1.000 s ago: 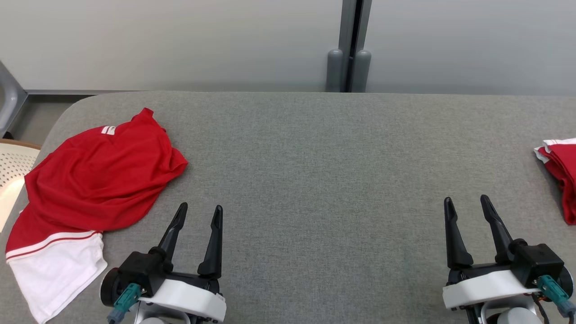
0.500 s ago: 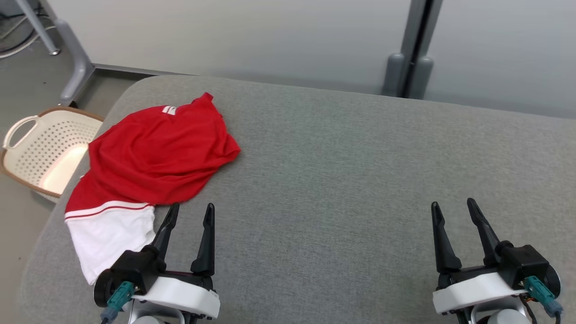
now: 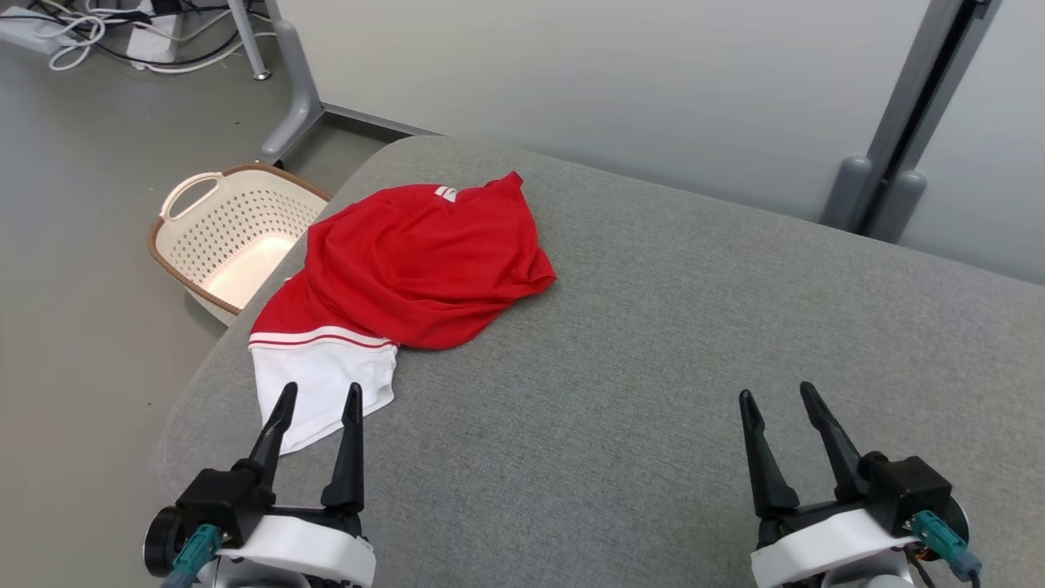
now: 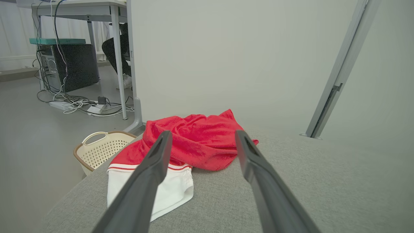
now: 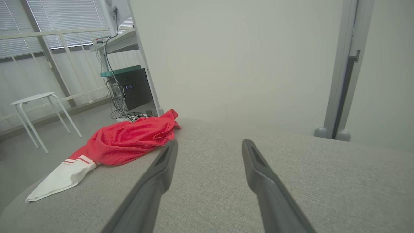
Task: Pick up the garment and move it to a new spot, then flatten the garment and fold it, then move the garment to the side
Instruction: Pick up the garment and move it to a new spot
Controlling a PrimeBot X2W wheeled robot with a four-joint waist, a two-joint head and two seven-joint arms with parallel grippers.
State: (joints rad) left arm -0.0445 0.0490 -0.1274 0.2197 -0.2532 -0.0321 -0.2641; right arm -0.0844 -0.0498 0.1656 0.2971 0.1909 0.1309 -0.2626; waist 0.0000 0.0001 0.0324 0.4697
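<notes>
The garment (image 3: 412, 269) is a crumpled red piece with a white, red-striped end, lying near the left corner of the grey padded table (image 3: 653, 343). The left wrist view has the garment (image 4: 197, 142) straight ahead, and the right wrist view has the garment (image 5: 126, 142) off to the left. My left gripper (image 3: 320, 394) stands open just short of the white end, with nothing between its fingers. My right gripper (image 3: 777, 394) is open too, over bare table far to the right of the cloth.
A cream perforated laundry basket (image 3: 224, 241) stands on the floor by the table's left corner. Beyond it are a desk leg (image 3: 290, 90), cables and a computer tower (image 4: 74, 64). A white stool (image 5: 35, 110) stands further off. A grey wall and post (image 3: 906, 147) back the table.
The head camera has swung left: the garment now sits nearer the picture's middle and the basket has come into view. Both grippers stay open and the garment lies as before.
</notes>
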